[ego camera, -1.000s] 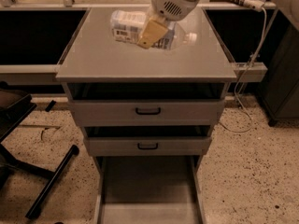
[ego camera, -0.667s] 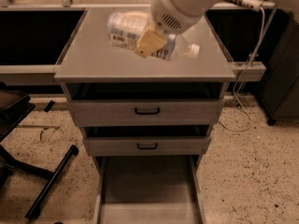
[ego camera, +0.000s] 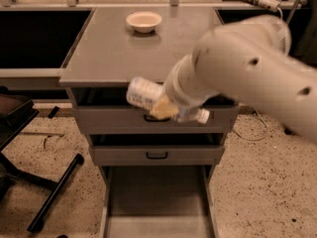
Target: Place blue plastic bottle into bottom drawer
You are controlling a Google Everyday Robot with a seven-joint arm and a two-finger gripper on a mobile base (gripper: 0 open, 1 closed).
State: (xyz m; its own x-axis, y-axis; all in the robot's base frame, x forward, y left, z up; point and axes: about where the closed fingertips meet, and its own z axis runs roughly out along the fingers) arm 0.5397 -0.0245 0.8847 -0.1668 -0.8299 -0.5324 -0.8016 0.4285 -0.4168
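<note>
Desk (ego camera: pixel 99 53): the arm no longer hangs over the top, and a bowl (ego camera: pixel 144 21) shows at its far edge. Bottle (ego camera: pixel 142 92): a second ago it was held above the desk top. It is now carried off the near edge and lies sideways in the air before the top drawer (ego camera: pixel 104 119), cap to the right. Bottom drawer (ego camera: pixel 156 200): pulled open, below and nearer. Claw (ego camera: pixel 165 108): closed on the bottle's middle, over the label. Judgement: transfer is under way; lowering past the middle drawer (ego camera: pixel 124 155) and release remain.

gripper (ego camera: pixel 166 107) clasps bottle (ego camera: pixel 142 93) before top drawer (ego camera: pixel 109 119) | bottom drawer (ego camera: pixel 156 197) open below | bowl (ego camera: pixel 144 21) on cabinet top (ego camera: pixel 109 53)
</note>
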